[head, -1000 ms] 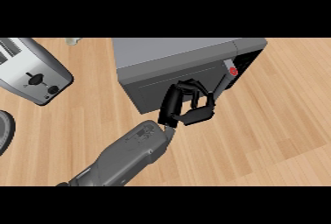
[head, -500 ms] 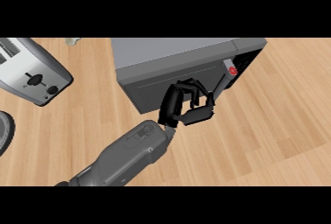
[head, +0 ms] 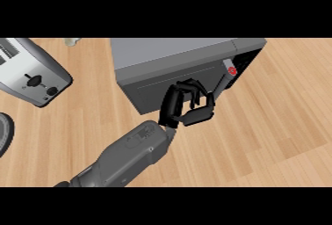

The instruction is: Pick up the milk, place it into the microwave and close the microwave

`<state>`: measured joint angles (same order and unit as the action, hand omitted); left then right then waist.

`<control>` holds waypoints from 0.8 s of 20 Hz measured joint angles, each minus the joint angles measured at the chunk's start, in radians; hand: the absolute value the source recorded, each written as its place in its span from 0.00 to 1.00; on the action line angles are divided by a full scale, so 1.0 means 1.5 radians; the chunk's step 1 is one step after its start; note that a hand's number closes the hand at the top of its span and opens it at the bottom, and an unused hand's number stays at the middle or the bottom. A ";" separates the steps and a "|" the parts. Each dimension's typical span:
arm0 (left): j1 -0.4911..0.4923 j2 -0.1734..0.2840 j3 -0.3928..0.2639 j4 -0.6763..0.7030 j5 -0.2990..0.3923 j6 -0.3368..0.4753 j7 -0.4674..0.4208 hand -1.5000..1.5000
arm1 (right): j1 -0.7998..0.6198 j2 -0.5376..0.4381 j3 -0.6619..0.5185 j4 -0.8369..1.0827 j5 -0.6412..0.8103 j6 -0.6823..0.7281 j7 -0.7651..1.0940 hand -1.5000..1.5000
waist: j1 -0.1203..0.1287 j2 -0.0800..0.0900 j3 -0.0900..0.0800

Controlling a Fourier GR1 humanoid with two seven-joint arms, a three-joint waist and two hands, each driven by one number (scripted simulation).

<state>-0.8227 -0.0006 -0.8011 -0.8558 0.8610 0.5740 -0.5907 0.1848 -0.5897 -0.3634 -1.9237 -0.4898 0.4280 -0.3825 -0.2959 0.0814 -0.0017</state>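
Right hand (head: 186, 105), fingers curled and holding nothing, rests against the microwave (head: 175, 66) door. Microwave's long axis runs left-right, front facing down-view.

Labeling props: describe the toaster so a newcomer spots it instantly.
Start at the big grey microwave at the counter's far middle, then look left. The toaster sits angled near the left edge: silver, rounded, with a black lever and knob on its front, unlike the boxy microwave.

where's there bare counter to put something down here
Bare wood lies right of the microwave and along the counter's near right side. A narrower strip runs between the toaster and microwave. It is crowded at the microwave's front, where the hand sits.
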 measured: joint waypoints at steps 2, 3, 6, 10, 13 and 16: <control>-0.002 0.000 -0.003 0.001 0.005 -0.003 -0.009 1.00 | -0.008 -0.006 -0.007 0.007 -0.002 -0.001 0.001 0.00 | 0.002 0.002 0.000; -0.003 0.000 -0.004 0.003 0.009 -0.003 -0.012 1.00 | -0.011 -0.010 -0.011 0.009 -0.003 -0.001 0.001 0.00 | 0.001 0.002 0.000; -0.004 0.000 -0.007 0.005 0.018 -0.002 -0.024 1.00 | -0.018 -0.018 -0.018 0.017 -0.008 0.001 0.004 0.00 | 0.000 0.002 0.001; -0.007 0.000 -0.013 0.008 0.029 -0.001 -0.036 1.00 | -0.031 -0.042 -0.034 0.029 -0.005 0.005 0.007 0.00 | 0.001 0.003 0.001; -0.011 0.000 -0.017 0.010 0.038 -0.002 -0.041 1.00 | -0.040 -0.058 -0.046 0.039 0.000 0.007 0.008 0.00 | 0.002 0.004 0.001; -0.013 0.000 -0.020 0.011 0.048 -0.001 -0.047 1.00 | -0.049 -0.071 -0.056 0.049 0.001 0.008 0.008 0.00 | 0.002 0.004 0.002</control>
<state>-0.8415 -0.0006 -0.8308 -0.8388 0.9323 0.5730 -0.6612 0.1107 -0.6963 -0.4476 -1.8500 -0.4877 0.4398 -0.3704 -0.2929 0.0877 0.0009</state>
